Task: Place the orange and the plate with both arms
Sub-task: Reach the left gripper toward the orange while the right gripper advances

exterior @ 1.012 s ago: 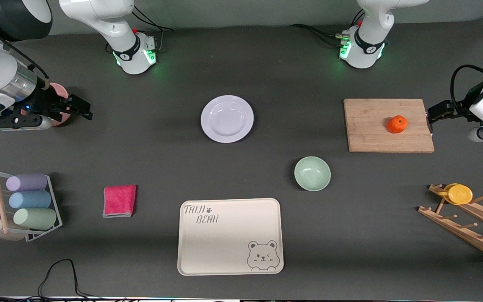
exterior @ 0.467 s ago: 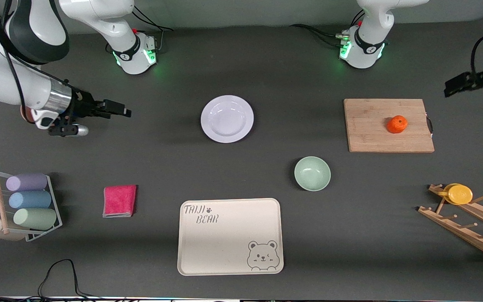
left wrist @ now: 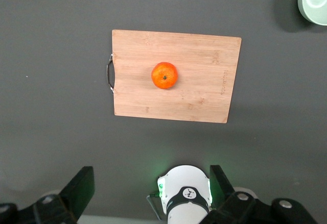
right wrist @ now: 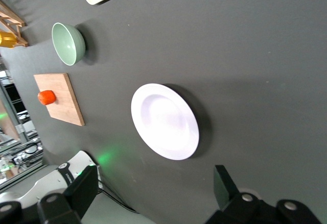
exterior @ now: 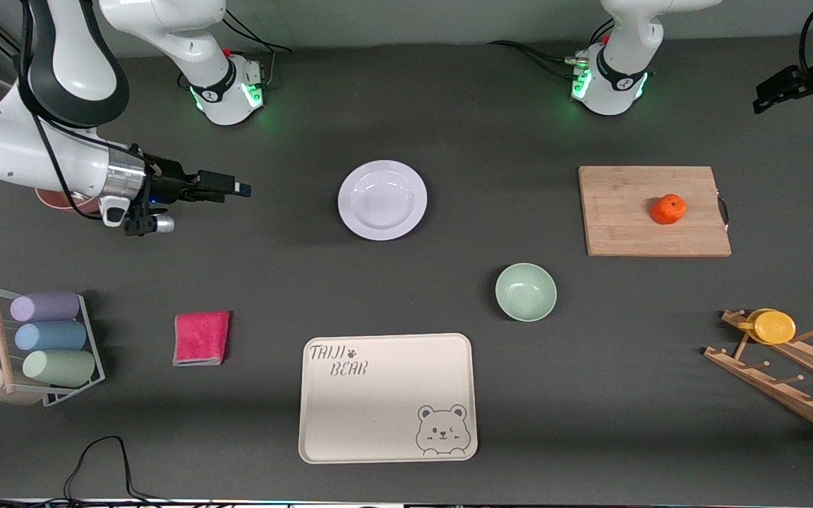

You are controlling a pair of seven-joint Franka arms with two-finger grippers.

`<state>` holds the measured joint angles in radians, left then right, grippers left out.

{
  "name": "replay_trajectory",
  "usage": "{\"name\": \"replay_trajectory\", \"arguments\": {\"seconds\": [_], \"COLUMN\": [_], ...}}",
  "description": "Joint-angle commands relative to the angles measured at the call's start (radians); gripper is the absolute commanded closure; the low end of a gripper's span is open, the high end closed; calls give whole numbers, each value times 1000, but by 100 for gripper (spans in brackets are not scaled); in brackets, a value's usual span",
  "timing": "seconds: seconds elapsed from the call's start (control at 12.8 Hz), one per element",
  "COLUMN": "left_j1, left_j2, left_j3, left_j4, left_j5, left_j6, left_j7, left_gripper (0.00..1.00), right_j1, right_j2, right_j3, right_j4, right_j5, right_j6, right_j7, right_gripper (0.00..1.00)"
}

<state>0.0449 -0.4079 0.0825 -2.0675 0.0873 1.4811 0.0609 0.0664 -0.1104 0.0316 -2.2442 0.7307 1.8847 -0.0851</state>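
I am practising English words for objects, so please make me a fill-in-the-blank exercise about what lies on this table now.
1. The orange sits on the wooden ____.
2. The white plate holds ____.
3. The green bowl lies nearer to the front camera than the plate and farther from it than the cream ____.
4. Both the left end effector and the right end effector have their fingers ____ and hold nothing.

Missing words: cutting board; nothing; tray; open

Orange (exterior: 668,209) upright on wooden board (exterior: 653,210); white plate (exterior: 382,200) flat, empty, mid-table.
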Motion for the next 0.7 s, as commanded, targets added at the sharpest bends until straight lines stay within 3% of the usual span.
{"name": "replay_trajectory", "arguments": {"seconds": [0.0,0.39,0.62], "left_j1": [0,13,42], "left_j2": [-18,17,127], "left_j3": [3,40,66], "left_j4": [-104,-379,-474], "left_j5": [17,17,19], "left_j6": [108,466,683], "left_j7": [8,10,52], "left_gripper": [0,0,0], "right_j1": [3,-10,-11], "right_j2": [29,61,171], "right_j3": [-1,-19,-45], "right_j4": [-30,-146,-149], "right_j5": [77,208,245], "right_j6": [16,2,5], "right_j7": [-111,-364,-511], "right_gripper": [0,0,0]}}
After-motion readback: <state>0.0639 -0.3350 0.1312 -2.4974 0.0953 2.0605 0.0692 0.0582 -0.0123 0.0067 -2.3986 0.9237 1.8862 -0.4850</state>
